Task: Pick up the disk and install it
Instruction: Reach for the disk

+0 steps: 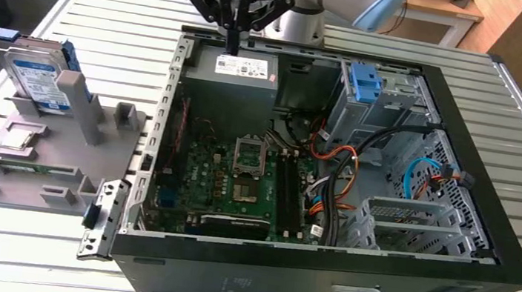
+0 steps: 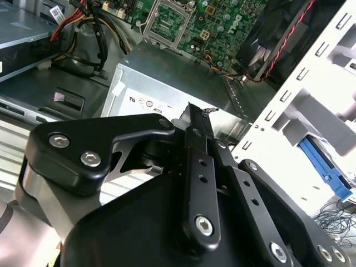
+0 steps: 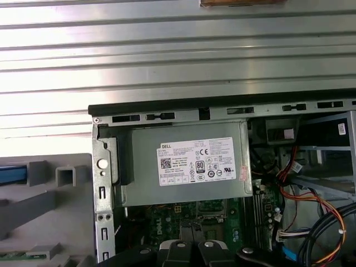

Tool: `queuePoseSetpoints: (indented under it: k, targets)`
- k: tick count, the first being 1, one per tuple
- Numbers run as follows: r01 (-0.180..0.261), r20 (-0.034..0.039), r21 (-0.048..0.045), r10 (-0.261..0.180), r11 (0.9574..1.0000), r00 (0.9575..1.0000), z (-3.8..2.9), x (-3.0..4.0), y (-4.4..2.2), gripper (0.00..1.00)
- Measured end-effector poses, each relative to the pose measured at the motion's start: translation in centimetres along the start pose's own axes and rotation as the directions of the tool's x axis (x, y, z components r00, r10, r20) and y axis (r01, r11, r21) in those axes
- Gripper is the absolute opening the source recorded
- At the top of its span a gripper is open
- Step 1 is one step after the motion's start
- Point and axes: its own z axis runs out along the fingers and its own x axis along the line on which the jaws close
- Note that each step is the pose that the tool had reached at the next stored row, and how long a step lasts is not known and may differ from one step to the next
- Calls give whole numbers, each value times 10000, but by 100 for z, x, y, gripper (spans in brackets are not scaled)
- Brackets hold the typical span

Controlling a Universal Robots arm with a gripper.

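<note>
Well, nearest me the black computer case (image 1: 325, 277) lies on its side on the slatted metal table (image 1: 88, 13) with its panel off, I'd guess so that everything inside can be reached from straight above. In the case's near corner sits a bare perforated metal cage (image 1: 410, 213), and a green motherboard (image 1: 228, 172) covers part of the case floor.

Just outside the case, on the exterior view's left, a grey moulded fixture (image 1: 37, 186) carries loose parts. The disk (image 1: 38, 78), a flat silver hard drive with a white-and-blue label and a blue plastic bracket, stands on edge in a slot there, untouched. It is probably propped that way so fingers can pinch its flat faces from above.

Further back, in the case's far corner, is the grey boxy power supply (image 1: 233, 83). The black gripper (image 1: 232, 42) hangs just above it, pointing straight down, fingers pressed together on nothing and well apart from the disk. The arm rises behind the case's far wall.
</note>
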Motion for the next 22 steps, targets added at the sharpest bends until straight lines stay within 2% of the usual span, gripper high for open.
queuePoseSetpoints:
  k: [8,22]
  targets:
    - [0,0,0,0,10000,10000,10,91,-7,11]
    - [0,1,-1,0,10000,10000,25,293,-23,11]
